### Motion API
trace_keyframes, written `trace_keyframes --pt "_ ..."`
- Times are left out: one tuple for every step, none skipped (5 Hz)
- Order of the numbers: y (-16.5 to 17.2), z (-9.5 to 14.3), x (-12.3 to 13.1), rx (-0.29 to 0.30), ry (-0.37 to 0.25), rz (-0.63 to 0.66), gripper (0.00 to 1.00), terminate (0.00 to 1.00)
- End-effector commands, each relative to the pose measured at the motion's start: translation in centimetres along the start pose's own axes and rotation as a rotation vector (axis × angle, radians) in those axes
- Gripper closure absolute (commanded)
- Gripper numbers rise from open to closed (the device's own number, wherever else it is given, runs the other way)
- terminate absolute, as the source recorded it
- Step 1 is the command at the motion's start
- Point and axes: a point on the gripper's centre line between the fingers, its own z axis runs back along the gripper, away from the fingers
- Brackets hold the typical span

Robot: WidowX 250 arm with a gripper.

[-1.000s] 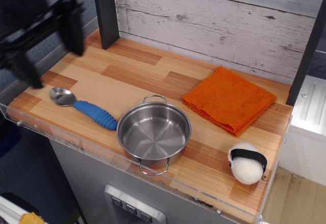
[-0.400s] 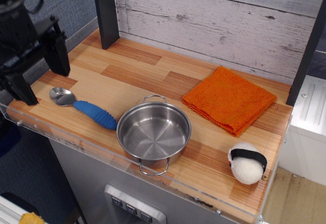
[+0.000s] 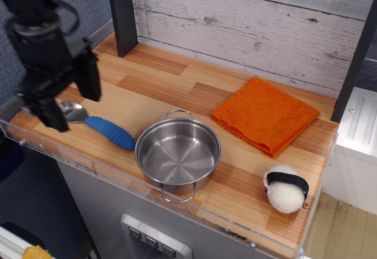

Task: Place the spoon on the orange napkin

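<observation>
The spoon lies on the wooden counter at the front left, its blue ribbed handle pointing toward the pot and its silver bowl partly hidden behind my gripper. My gripper is black, open and empty, hanging just above the spoon's bowl, one finger on each side. The orange napkin lies folded flat at the back right of the counter, far from the gripper.
A steel pot stands at the front middle, right of the spoon. A white ball with a black band sits at the front right. A dark post rises at the back left. A clear lip edges the counter front.
My gripper has moved right and down, from the left edge of the view to just over the spoon's bowl. The spoon, pot and napkin have not moved.
</observation>
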Motion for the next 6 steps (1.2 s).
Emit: trace_keyframes --pt "-1.9 -1.5 0.8 -0.014 -0.015 0.014 0.00 0.00" --pt "-2.4 -3.1 1.2 0.006 -0.001 0.019 0.00 0.00" --pt "-2.5 -4.8 1.2 0.034 0.010 0.025 0.00 0.00" --pt "-2.6 -6.0 1.0 0.055 0.008 -0.006 0.00 0.00" --pt "-2.5 -6.6 0.9 0.054 0.001 -0.027 1.00 0.00" --pt "-2.4 -6.1 0.5 0.043 -0.009 -0.033 1.00 0.00"
